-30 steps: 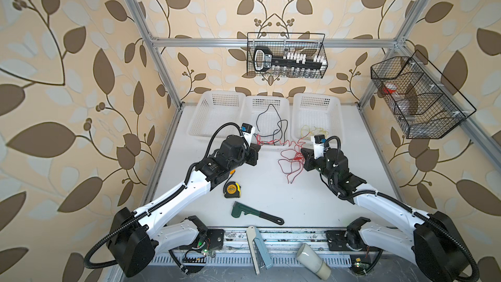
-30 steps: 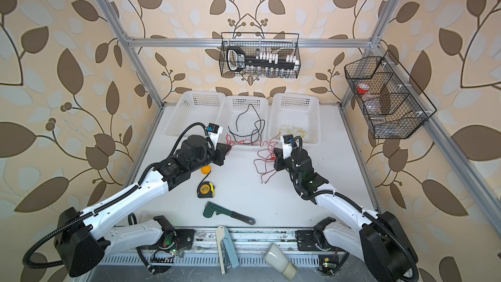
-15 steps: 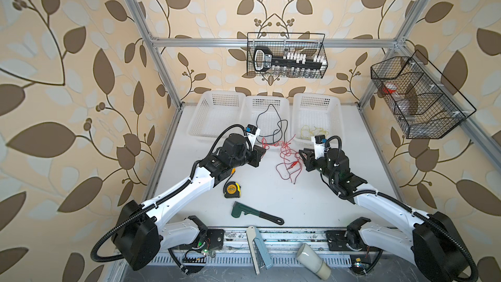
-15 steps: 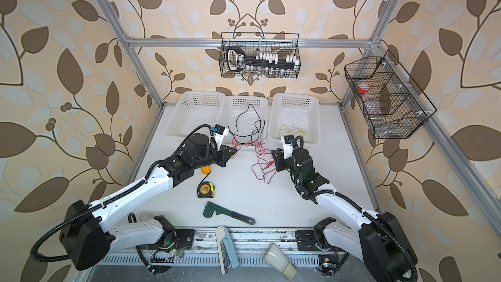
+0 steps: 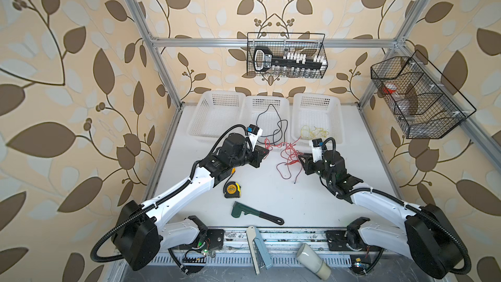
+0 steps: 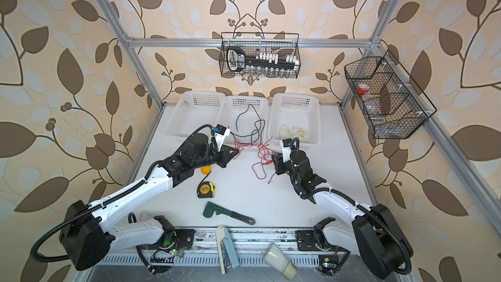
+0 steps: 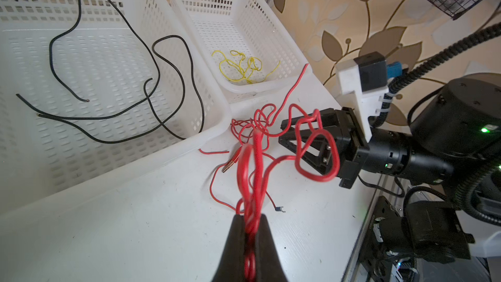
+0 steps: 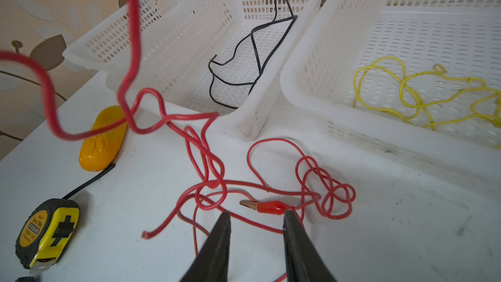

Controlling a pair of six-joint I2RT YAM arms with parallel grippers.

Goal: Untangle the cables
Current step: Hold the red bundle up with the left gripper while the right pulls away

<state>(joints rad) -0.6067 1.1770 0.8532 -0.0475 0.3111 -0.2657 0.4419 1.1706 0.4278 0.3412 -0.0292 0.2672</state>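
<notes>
Tangled red cables (image 5: 286, 155) lie on the white table between my two grippers. My left gripper (image 5: 266, 151) is shut on a bunch of red strands (image 7: 257, 158), which rise from its fingertips (image 7: 238, 219). My right gripper (image 8: 256, 216) stands partly open well above the table, nothing between its fingers; a red alligator clip (image 8: 272, 206) lies right before it. In both top views the right gripper (image 6: 273, 158) faces the left one across the tangle. A black cable (image 5: 273, 124) lies in the middle basket. A yellow cable (image 5: 314, 131) lies in the right basket.
Three white baskets (image 5: 217, 99) line the back of the table. A yellow tape measure (image 5: 231, 188), a green-headed wrench (image 5: 254, 212) and a small orange object (image 6: 206, 170) lie near the left arm. Wire baskets (image 5: 286, 55) hang on the walls.
My right gripper has opened and let go of the red cable. The left gripper has moved right toward the middle, still holding red strands, and the tangle has slackened.
</notes>
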